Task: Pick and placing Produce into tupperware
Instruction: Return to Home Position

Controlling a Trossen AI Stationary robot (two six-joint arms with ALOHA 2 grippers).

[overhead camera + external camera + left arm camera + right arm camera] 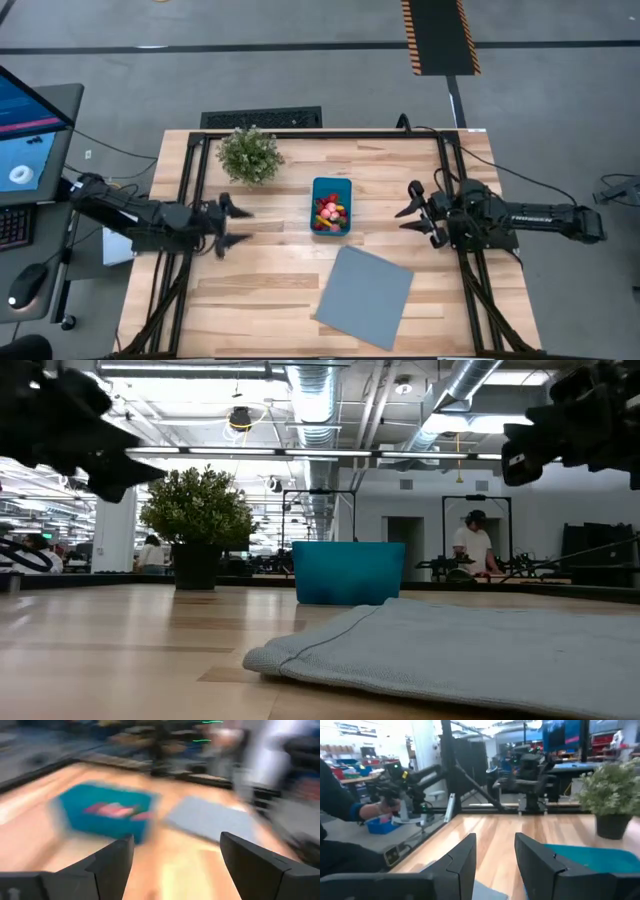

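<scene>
Left gripper (243,224): held spread, above the table (250,290), left of the tupperware (331,182).
Right gripper (405,219): held parted, right of the tupperware.
Produce (330,211): gathered inside the tupperware, which is set mid-table.

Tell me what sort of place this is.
Probably a robotics lab in an open hall: bare ceiling ducts, a person working farther back, a monitor beside the table.

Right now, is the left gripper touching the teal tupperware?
Apart. The high view shows the left gripper off to one side of the tupperware, and a plain strip of bare table lies between them.
</scene>
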